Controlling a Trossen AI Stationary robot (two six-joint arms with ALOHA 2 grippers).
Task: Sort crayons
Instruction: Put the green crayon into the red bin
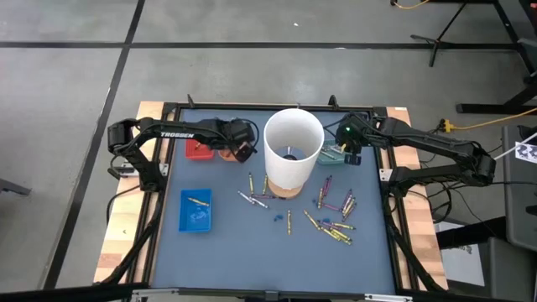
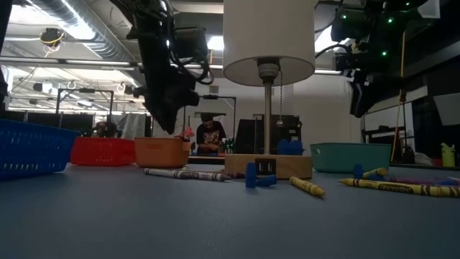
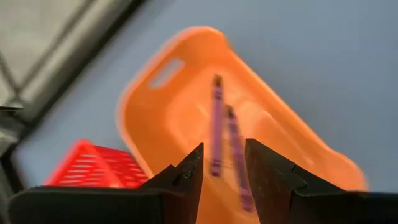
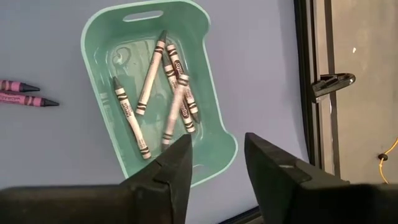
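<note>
Two purple crayons (image 3: 216, 124) are seen lying side by side, flat in the orange tray (image 3: 186, 74) just beyond the open left hand (image 3: 224, 168). Grey crayons (image 4: 152, 93) lie crossed in a loose heap in the green tray (image 4: 214, 74) just ahead of the open right hand (image 4: 217, 162). Yellow and purple crayons (image 1: 336, 220) are scattered flat on the desk (image 1: 243, 247), well apart from both hands.

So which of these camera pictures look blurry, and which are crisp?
Left wrist view: the orange plastic tray and its two purple crayons are smeared and soft. Right wrist view: crisp, the grey crayons in the teal plastic tray show their labels. Low view: dim, arms nearly silhouetted.
</note>
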